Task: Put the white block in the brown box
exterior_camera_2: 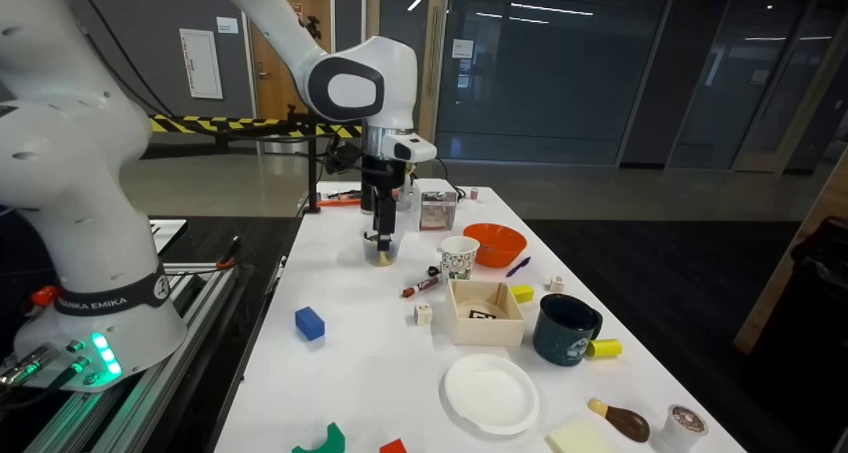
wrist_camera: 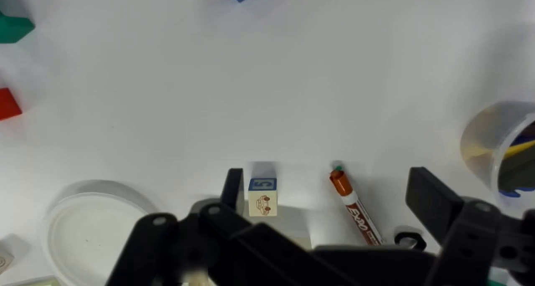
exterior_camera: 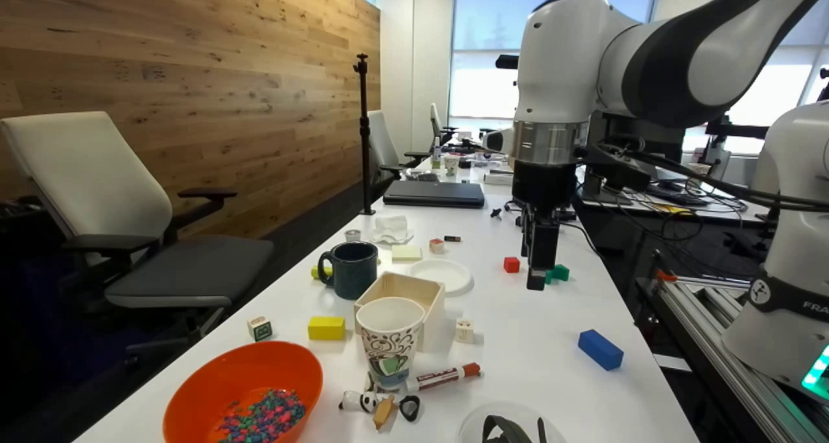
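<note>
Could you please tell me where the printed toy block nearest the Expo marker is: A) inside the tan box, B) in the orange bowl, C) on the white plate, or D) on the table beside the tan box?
D, since in an exterior view the printed toy block stands on the white table with a gap showing between it and the tan box.

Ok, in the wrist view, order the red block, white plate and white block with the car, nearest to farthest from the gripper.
1. White block: lower middle, seen between the open jaws of the gripper.
2. White plate: picture's lower left.
3. Red block: picture's left edge, higher up.
</note>
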Robot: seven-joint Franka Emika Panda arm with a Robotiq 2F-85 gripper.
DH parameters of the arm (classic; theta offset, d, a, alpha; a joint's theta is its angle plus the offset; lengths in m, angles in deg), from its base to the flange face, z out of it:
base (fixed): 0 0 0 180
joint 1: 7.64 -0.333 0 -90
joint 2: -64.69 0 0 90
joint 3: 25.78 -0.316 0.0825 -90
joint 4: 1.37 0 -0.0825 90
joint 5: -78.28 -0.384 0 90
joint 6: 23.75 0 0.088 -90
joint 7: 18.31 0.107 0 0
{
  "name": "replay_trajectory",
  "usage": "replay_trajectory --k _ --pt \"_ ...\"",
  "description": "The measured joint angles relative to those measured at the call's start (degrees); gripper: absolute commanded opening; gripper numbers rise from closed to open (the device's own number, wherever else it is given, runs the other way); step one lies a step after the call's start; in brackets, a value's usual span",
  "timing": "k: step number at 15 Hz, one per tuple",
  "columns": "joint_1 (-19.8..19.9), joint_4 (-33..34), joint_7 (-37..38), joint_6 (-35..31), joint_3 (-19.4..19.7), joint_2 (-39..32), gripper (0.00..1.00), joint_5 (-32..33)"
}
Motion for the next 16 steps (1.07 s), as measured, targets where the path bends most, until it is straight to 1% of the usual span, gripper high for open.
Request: replay_trajectory --k 4,10,16 --pt "0.1 -2.8 -0.4 -2.1 1.1 1.2 1.00 -1.4" --pt "1.0 -3.1 -0.7 -4.7 3.7 1.4 1.00 -2.3" --pt "1.2 -3.0 -0.6 -5.0 3.7 1.1 1.00 -2.2"
